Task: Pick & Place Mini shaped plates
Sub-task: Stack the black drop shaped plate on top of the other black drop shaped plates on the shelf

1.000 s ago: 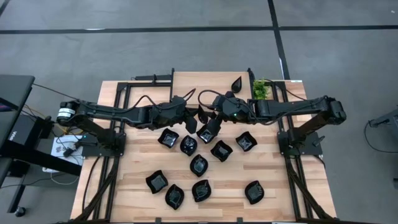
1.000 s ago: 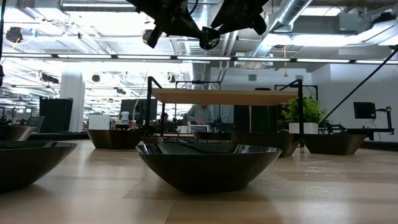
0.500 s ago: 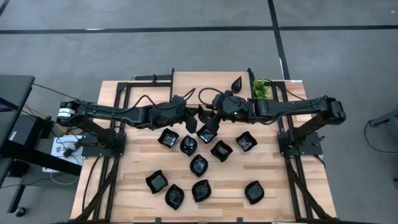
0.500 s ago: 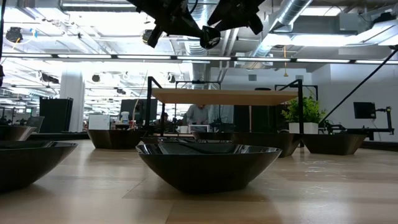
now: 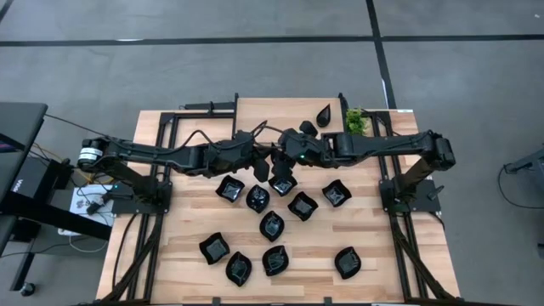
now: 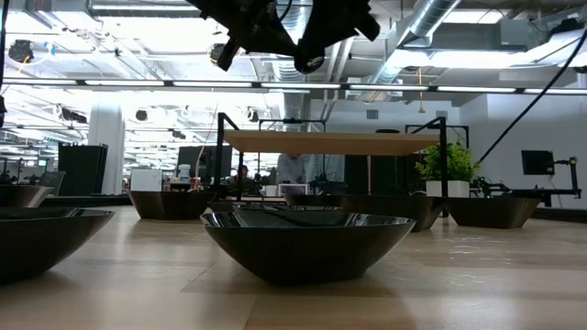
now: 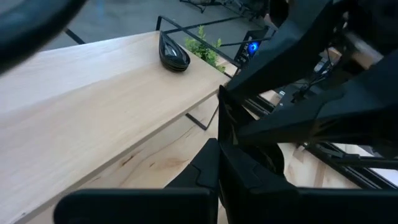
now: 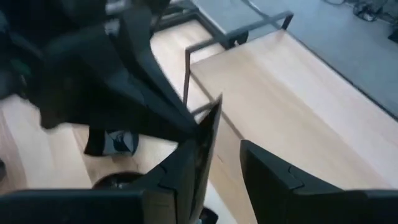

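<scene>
No readable writing shows anywhere. Above the table's middle, the left gripper (image 5: 270,156) is pinched on a thin black mini plate (image 8: 208,134) held on edge; the right gripper (image 5: 280,161) stands spread around it. The left wrist view shows a teardrop plate (image 7: 173,53) on the raised shelf (image 7: 93,93) beside the plant (image 7: 205,50). Other plates (image 5: 272,225) dot the table (image 5: 374,255).

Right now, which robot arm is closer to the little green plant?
The right one. The right gripper sits mid-table with its arm running just beside the plant; the left gripper is slightly farther from it, right next to the right one.
</scene>
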Controlling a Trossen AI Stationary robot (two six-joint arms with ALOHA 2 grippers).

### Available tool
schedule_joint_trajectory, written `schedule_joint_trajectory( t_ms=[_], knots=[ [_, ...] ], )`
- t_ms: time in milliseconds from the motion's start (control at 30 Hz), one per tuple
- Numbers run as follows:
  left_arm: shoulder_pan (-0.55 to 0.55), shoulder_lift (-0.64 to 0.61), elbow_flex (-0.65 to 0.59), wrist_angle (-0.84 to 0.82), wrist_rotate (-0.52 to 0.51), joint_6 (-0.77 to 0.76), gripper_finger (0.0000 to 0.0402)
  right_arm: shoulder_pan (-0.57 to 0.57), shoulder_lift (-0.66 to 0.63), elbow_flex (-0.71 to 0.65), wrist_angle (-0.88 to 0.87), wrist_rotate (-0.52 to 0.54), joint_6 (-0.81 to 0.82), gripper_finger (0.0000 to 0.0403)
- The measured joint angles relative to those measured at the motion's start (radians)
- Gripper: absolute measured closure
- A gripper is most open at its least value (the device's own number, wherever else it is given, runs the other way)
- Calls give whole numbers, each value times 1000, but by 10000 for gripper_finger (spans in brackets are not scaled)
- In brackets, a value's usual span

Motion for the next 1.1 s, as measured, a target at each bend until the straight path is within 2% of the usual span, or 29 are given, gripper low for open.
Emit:
schedule_joint_trajectory(
  t_ms=[233, 700, 1100],
  knots=[
    [0, 0, 0, -6, 0, 0, 398, 1, 3, 22, -45, 2, 1, 284],
    [1, 0, 0, -6, 0, 0, 398, 1, 3, 22, -65, -23, 19, 328],
    [2, 0, 0, -6, -9, 0, 398, 1, 3, 22, -66, -27, 19, 332]
  ],
)
